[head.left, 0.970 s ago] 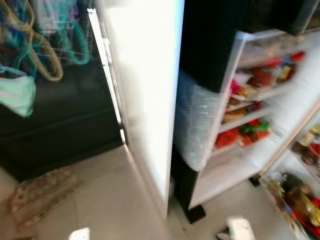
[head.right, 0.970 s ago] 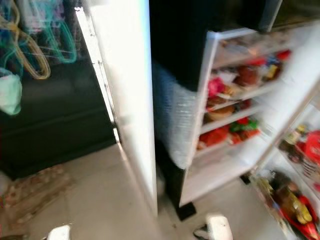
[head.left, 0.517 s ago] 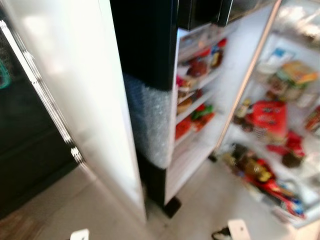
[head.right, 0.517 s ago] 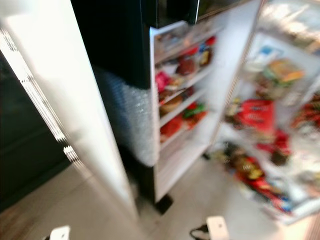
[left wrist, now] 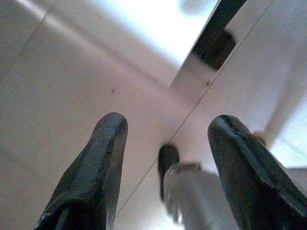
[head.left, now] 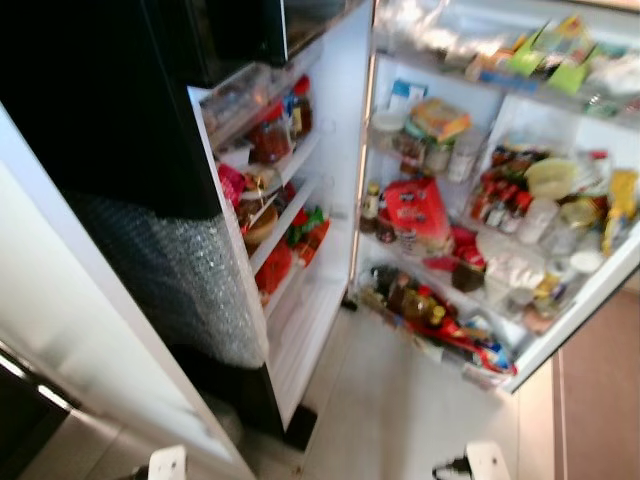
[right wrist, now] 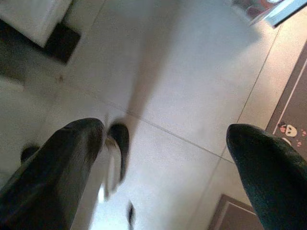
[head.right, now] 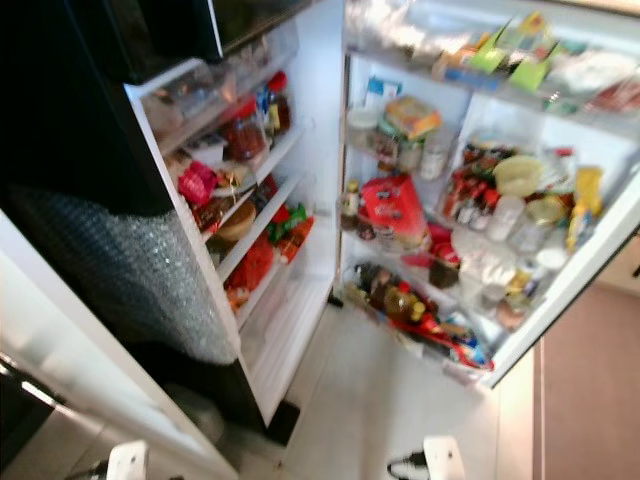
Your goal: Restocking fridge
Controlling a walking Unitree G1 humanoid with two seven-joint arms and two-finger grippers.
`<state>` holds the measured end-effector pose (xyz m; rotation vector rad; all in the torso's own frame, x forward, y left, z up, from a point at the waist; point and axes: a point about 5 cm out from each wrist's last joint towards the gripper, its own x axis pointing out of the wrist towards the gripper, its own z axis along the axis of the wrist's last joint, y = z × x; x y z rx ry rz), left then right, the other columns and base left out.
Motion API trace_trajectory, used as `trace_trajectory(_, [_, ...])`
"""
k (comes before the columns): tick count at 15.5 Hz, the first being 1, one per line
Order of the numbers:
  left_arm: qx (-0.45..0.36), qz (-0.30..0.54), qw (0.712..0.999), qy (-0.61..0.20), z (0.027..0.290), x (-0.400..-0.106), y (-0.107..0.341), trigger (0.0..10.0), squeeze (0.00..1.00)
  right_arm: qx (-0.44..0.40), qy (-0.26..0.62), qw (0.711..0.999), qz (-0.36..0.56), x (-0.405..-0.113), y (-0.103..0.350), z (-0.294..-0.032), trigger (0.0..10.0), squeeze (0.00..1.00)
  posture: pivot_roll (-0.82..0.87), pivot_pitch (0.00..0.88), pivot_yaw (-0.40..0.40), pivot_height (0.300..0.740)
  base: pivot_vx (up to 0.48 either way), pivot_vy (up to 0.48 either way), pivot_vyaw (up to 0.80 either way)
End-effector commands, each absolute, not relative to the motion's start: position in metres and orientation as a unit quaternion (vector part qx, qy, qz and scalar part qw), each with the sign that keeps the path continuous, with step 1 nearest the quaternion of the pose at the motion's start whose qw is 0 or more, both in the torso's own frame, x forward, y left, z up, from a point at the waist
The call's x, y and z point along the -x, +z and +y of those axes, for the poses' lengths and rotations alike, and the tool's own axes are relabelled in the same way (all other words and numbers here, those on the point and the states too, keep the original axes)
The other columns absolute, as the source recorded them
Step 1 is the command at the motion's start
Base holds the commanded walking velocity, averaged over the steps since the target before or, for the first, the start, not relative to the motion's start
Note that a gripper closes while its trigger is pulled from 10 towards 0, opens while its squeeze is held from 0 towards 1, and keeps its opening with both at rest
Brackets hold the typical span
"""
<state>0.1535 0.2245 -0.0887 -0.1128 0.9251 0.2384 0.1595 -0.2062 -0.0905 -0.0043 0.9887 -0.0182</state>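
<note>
Now, fridge (head.left: 330, 300): ahead, right door open, shelves packed w/ jars, bottles
L gripper (left wrist: 163, 139): fingers spread, empty, over floor
R gripper (right wrist: 165, 143): same, spread, empty
Progress: early; nothing picked to stock yet

Both arms hang low. The left hand (left wrist: 165, 143) points down, its two black fingers (left wrist: 91, 177) spread wide with nothing between them. The right hand (right wrist: 168, 163) hangs likewise, fingers (right wrist: 268, 167) parted wide and empty, one at 8 o'clock, the other at 4.
</note>
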Motion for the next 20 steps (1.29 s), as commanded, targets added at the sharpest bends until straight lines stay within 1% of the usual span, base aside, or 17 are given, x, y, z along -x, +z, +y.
trace_trajectory(1, [0.051, 0.463, 0.877, 0.12, 0.23, -0.143, -0.092, 10.0, 0.0, -0.014, -0.027, 0.881, 0.473, -0.157, -0.092, -0.204, 10.0, 0.0, -0.16, 0.0, 0.046, 0.74, 0.0, 0.0, 0.0])
trace_trajectory(2, [0.051, 0.463, 0.877, 0.12, 0.23, -0.143, -0.092, 10.0, 0.0, -0.023, -0.041, 0.882, 0.469, -0.156, -0.092, -0.204, 10.0, 0.0, -0.16, 0.0, 0.048, 0.74, 0.0, 0.0, 0.0])
trace_trajectory(4, [0.05, 0.464, 0.876, 0.121, 0.23, -0.143, -0.092, 10.0, 0.0, -0.041, -0.104, 0.887, 0.447, -0.155, -0.091, -0.208, 10.0, 0.0, -0.17, 0.0, 0.05, 0.74, 0.0, 0.0, 0.0])
trace_trajectory(5, [0.049, 0.464, 0.876, 0.122, 0.231, -0.142, -0.092, 10.0, 0.0, -0.036, -0.154, 0.893, 0.422, -0.155, -0.089, -0.212, 10.0, 0.0, -0.17, 0.0, 0.048, 0.74, 0.0, 0.0, 0.0])
trace_trajectory(8, [0.048, 0.464, 0.876, 0.123, 0.231, -0.142, -0.092, 10.0, 0.0, -0.027, -0.215, 0.896, 0.387, -0.154, -0.085, -0.217, 10.0, 0.0, -0.18, 0.0, 0.052, 0.74, 0.0, 0.0, 0.0])
trace_trajectory(9, [0.047, 0.464, 0.876, 0.121, 0.231, -0.142, -0.092, 10.0, 0.0, 0.007, -0.262, 0.903, 0.34, -0.166, -0.068, -0.254, 10.0, 0.0, -0.19, 0.0, 0.055, 0.74, 0.0, 0.0, 0.0])
trace_trajectory(10, [0.046, 0.464, 0.876, 0.121, 0.23, -0.142, -0.092, 10.0, 0.0, 0.029, -0.286, 0.911, 0.294, -0.178, -0.05, -0.283, 10.0, 0.0, -0.19, 0.0, 0.056, 0.74, 0.0, 0.0, 0.0])
trace_trajectory(11, [0.046, 0.463, 0.877, 0.119, 0.229, -0.143, -0.092, 10.0, 0.0, 0.04, -0.33, 0.909, 0.25, -0.183, -0.036, -0.299, 10.0, 0.0, -0.19, 0.0, 0.056, 0.74, 0.0, 0.0, 0.0])
trace_trajectory(16, [0.046, 0.462, 0.878, 0.115, 0.228, -0.145, -0.092, 10.0, 0.0, 0.053, -0.429, 0.882, 0.187, -0.184, -0.015, -0.323, 10.0, 0.0, -0.2, 0.0, 0.062, 0.74, 0.0, 0.0, 0.0])
trace_trajectory(18, [0.045, 0.461, 0.878, 0.117, 0.229, -0.145, -0.091, 10.0, 0.0, 0.059, -0.478, 0.862, 0.156, -0.182, -0.003, -0.338, 10.0, 0.0, -0.19, 0.0, 0.062, 0.74, 0.0, 0.0, 0.0])
trace_trajectory(20, [0.044, 0.462, 0.878, 0.118, 0.231, -0.145, -0.091, 10.0, 0.0, 0.07, -0.491, 0.859, 0.126, -0.188, 0.01, -0.347, 10.0, 0.0, -0.2, 0.0, 0.065, 0.74, 0.0, 0.0, 0.0])
